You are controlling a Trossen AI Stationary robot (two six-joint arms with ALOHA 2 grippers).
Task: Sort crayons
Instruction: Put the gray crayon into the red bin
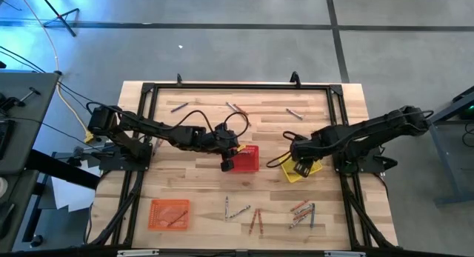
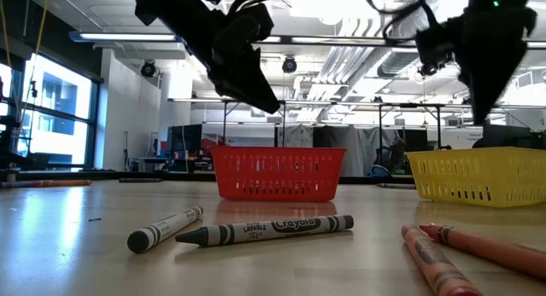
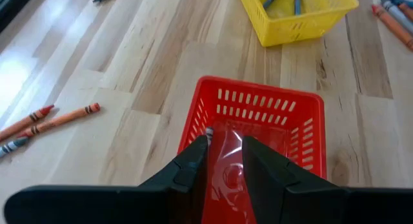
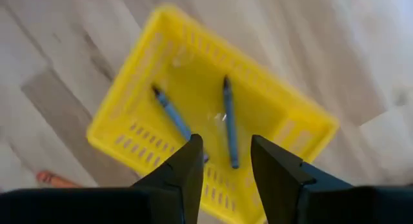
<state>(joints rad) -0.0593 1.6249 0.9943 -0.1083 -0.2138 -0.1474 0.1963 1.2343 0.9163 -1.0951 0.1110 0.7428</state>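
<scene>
My left gripper (image 1: 228,162) hangs open just above the red basket (image 1: 248,159), at its left wall; its fingers (image 3: 224,161) stand a little apart over the basket's floor (image 3: 271,130). A small pale bit (image 3: 208,132) shows beside one fingertip; I cannot tell what it is. My right gripper (image 1: 300,167) hangs open over the yellow basket (image 4: 129,108), where two bluish crayons (image 4: 230,121) lie on the floor. Loose crayons (image 1: 302,212) lie on the table near its front edge, and others (image 1: 237,109) near its far edge.
An orange basket (image 1: 169,212) with a crayon in it stands at the front left. Two grey crayons (image 2: 264,231) and red-orange ones (image 2: 478,249) lie in front of the baskets in the low view. A black frame (image 1: 148,90) borders the wooden table.
</scene>
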